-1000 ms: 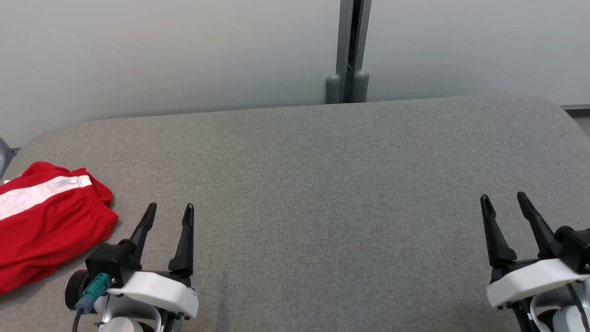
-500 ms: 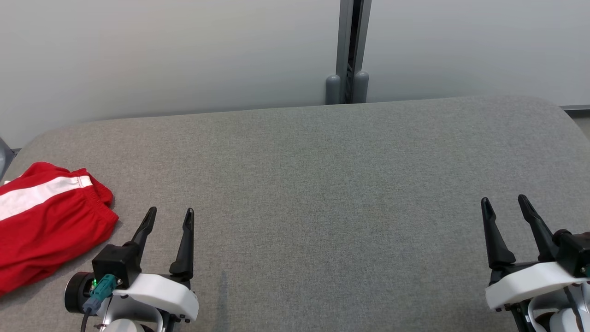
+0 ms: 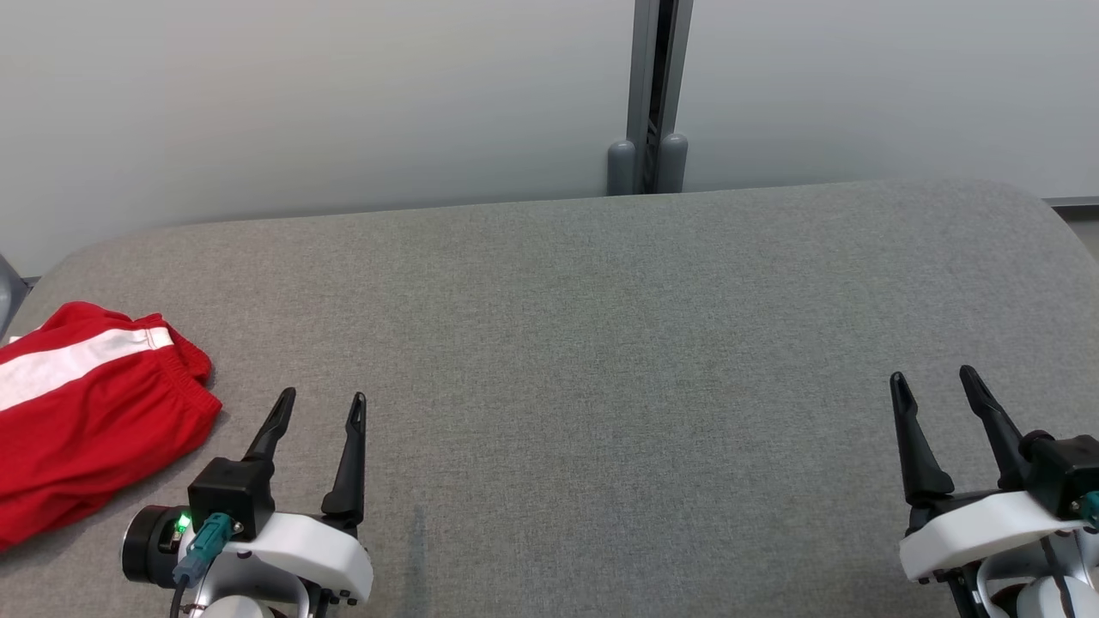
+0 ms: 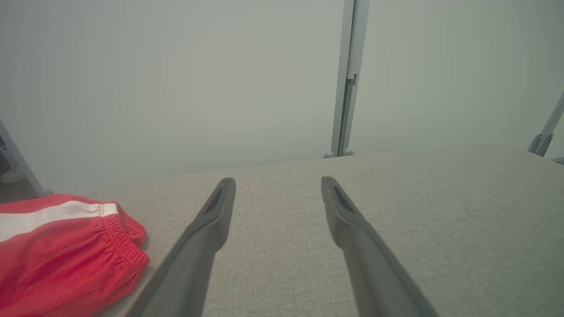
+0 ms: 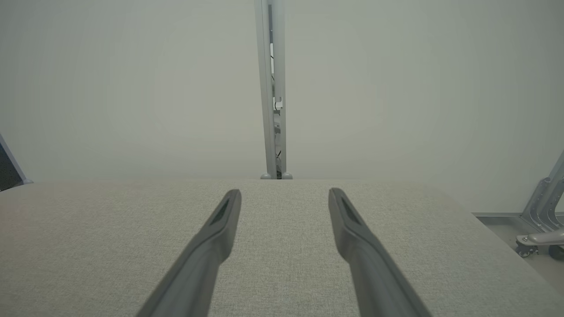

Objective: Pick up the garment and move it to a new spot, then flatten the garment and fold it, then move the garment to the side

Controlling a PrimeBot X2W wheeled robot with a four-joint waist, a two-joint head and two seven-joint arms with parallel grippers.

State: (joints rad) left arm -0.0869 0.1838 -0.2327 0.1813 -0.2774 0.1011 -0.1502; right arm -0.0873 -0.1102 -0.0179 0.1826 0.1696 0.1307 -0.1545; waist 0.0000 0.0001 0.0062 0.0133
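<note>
Head view: the two claws sat low at the near edge of the grey padded table, fingers pointing away toward the far wall
Left claw: fingers spread as wide as they went, nothing between them
Right claw: likewise spread wide and empty, well apart from the Left claw across the table
Garment: red shorts with a white stripe, lying on the table just to the outer left of the Left claw, near it but not touching; the gathered waistband end faced the claw, and the far part ran off the frame
Left wrist view: the red cloth sat low and left of that claw's fingers, beside them and not between them
Step in hand: hard to settle; the shorts looked compact and lay off to the side with both claws free, so this read either as the close of the task, the piece set aside, or as its start before any pick-up
Next move: if the pick-up was still owed, the Left claw needed to swing left and down onto the waistband edge, pinch the cloth and carry it toward the middle ground ahead of both claws, where the Right claw could reach to help flatten it
Surface: grey woven fabric, flat, with rounded far corners
Room: a plain pale wall beyond the fingertips, split by a grey upright post ahead and between the two claws; in the right wrist view a wheeled metal frame stood on the floor off to the right of that claw
</note>
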